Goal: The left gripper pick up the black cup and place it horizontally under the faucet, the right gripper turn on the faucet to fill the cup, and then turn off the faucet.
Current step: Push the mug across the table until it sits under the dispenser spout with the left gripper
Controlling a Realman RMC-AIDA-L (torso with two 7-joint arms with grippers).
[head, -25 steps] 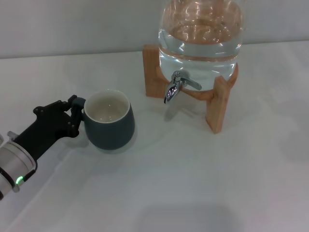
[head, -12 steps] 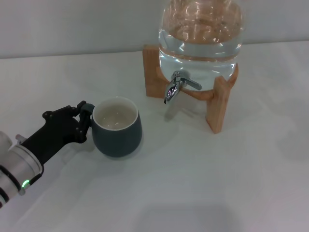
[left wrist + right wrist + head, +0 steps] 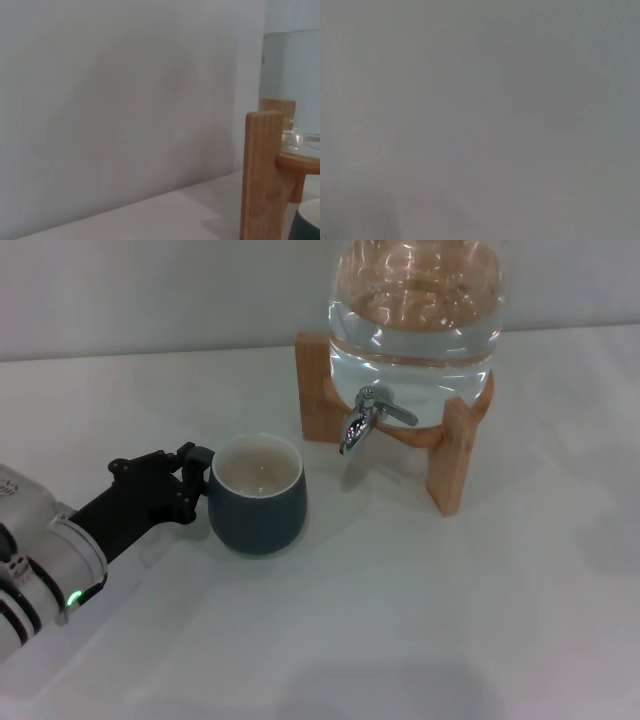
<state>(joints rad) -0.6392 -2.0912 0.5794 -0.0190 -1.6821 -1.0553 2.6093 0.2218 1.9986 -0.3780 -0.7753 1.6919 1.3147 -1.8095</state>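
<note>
Fingers [image 3: 196,483] of the left gripper [image 3: 183,487] grip the black cup [image 3: 257,495] by its handle; next it must travel right, under the faucet [image 3: 362,420].

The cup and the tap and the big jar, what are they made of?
The black cup looks like ceramic: matte dark outside, smooth cream inside. The faucet looks like polished metal, since it is shiny and mirror-like. The jar seems to be clear glass, because the water shows through it. Its stand looks like plain light wood.
</note>
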